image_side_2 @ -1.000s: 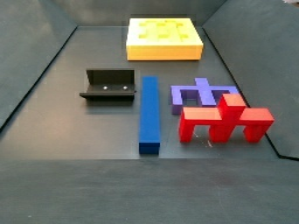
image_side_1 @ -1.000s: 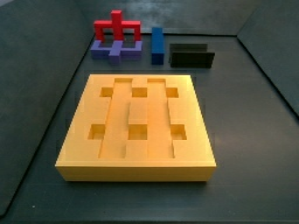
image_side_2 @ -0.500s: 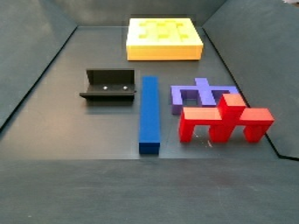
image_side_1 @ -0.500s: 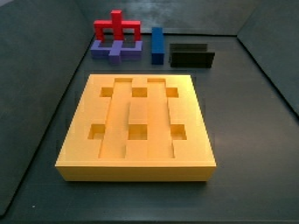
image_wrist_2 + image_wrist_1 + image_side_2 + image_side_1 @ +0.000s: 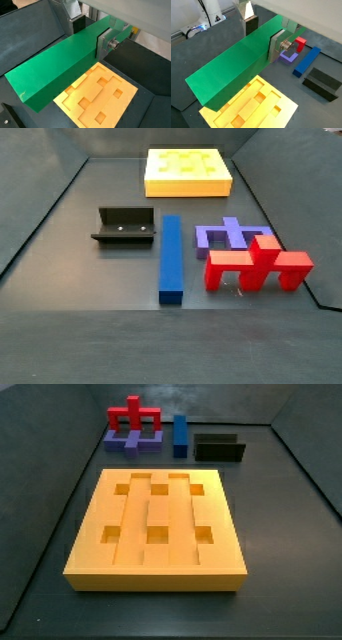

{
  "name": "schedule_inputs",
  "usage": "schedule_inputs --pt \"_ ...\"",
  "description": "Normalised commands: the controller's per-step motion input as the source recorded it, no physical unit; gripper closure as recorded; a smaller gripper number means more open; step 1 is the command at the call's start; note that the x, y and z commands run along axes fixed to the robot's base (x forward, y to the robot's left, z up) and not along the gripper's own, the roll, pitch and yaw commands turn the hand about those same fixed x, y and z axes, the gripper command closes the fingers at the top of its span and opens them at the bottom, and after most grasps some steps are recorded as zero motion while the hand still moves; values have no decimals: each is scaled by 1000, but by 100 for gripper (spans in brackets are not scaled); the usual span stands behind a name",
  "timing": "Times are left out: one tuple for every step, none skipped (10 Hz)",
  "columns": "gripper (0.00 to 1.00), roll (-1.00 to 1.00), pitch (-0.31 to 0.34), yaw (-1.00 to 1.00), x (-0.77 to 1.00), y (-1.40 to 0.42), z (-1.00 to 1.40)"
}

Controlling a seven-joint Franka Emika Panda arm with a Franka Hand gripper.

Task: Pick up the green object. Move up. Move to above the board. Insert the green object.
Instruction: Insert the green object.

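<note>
Right now your claw (image 5: 263,32) is clamped on the green object (image 5: 238,65), one silver finger (image 5: 278,46) pressed flat against its long side and the other finger (image 5: 249,20) showing past its far side in both wrist views. You are carrying the green object (image 5: 63,65) in the air, and it stretches well out from the claw as a long slanted bar. Below the claw and the bar lies the board (image 5: 100,97), its square holes and grooves facing up, partly covered from view by the bar. In a wrist view the board (image 5: 254,107) sits under the bar's free end, while off to the side of the claw, down on the surface (image 5: 321,62), you can see the blue bar (image 5: 306,61), the purple block (image 5: 291,56), the red piece (image 5: 299,42) and the black fixture (image 5: 321,84). Neither side view shows your claw or the green object; they show only the board (image 5: 156,524), the blue bar (image 5: 170,256), the purple block, the red piece and the fixture (image 5: 124,226) resting on the surface.
</note>
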Motion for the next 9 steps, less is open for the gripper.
schedule_inputs --pt "100 -110 -53 -6 0 0 -483" --pt "100 -141 -73 -17 -11 17 -877" --pt "100 -121 -56 0 -143 0 -926" --pt "100 -139 -59 0 -157 0 -874" --pt "100 -99 -39 0 -217 -31 -949" --pt "100 -121 -47 0 -211 -74 -894" --pt "100 -156 -60 0 -203 -146 -797" --pt "100 -174 -69 0 -189 -186 -731" --pt "100 -164 -74 0 -120 -171 -743"
